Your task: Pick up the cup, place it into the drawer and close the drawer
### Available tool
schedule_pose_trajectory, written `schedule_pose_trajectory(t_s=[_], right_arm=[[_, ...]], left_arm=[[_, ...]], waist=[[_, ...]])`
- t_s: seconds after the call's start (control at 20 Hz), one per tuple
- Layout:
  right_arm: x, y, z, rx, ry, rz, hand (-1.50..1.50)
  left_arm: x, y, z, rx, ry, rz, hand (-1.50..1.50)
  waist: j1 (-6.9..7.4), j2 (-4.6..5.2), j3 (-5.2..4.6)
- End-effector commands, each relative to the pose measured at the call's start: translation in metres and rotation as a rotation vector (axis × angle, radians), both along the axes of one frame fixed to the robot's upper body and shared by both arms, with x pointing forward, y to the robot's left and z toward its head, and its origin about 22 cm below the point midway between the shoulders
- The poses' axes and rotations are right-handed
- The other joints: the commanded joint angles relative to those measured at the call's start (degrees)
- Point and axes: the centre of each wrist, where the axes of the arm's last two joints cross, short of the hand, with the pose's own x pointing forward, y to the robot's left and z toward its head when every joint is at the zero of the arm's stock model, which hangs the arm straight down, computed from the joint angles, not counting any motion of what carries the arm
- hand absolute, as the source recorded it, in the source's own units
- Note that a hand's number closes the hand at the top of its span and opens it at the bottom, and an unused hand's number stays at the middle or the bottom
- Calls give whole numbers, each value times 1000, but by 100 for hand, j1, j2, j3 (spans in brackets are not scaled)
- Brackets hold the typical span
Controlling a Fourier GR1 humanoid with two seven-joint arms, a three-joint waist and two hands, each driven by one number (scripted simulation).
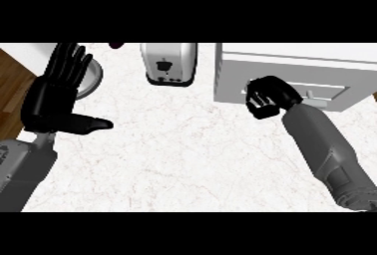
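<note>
1. The left hand [55,94] is showing at the view's left, open, with fingers pointing up and thumb sticking out to the right, above the white marble counter [177,149].
2. The right hand [269,97] is sitting with curled fingers against the front of the white drawer unit [294,67] at the upper right; whether it is holding anything cannot be told.
3. A silver toaster [169,62] is standing at the top centre, between the two hands.
4. A grey round object [94,79] is partly showing behind the left hand's fingers.
5. A small dark red thing [117,45] is peeking in at the top edge, left of the toaster.
</note>
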Motion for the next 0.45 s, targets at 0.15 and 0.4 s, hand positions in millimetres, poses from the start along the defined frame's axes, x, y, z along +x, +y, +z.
schedule_pose_trajectory(t_s=[0.15,0.4], right_arm=[[18,-36,41,35,-99,-184,150],[17,-49,46,46,-77,-187,150]], left_arm=[[0,-3,-10,-3,6,-21,-150],[-1,-5,-9,-16,14,-38,-150]], waist=[[117,247,54],[199,254,53]])
